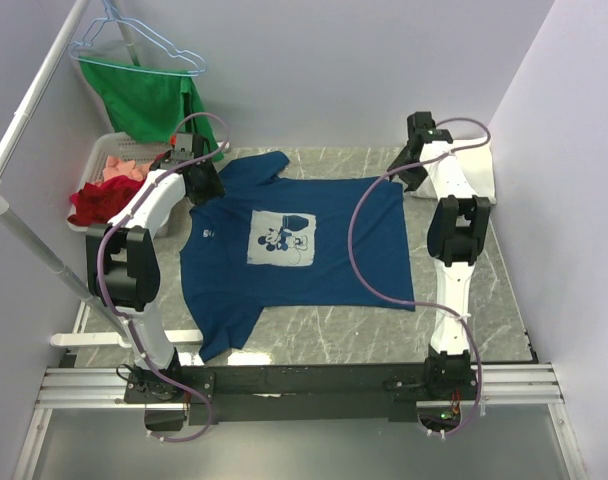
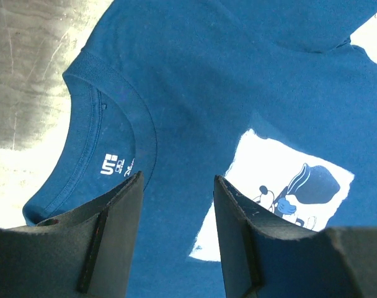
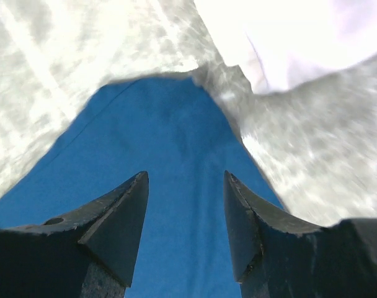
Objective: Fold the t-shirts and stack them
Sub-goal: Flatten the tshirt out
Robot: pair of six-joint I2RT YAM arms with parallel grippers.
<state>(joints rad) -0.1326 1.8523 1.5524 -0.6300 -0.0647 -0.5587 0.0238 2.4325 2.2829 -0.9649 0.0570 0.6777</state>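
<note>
One navy t-shirt (image 1: 284,270) spread flat and print-up on the surface (image 1: 314,330), collar end to the left and hem to the right, probably laid out like that for a first fold. Left gripper (image 2: 177,180) hanging just above the neckline with jaws apart and nothing between them, right gripper (image 3: 186,177) same deal over the far hem corner, presumably set to pinch both ends together and flip the far edge over. Bright white patch (image 3: 288,43) past that corner maybe the second shirt, can't tell
</note>
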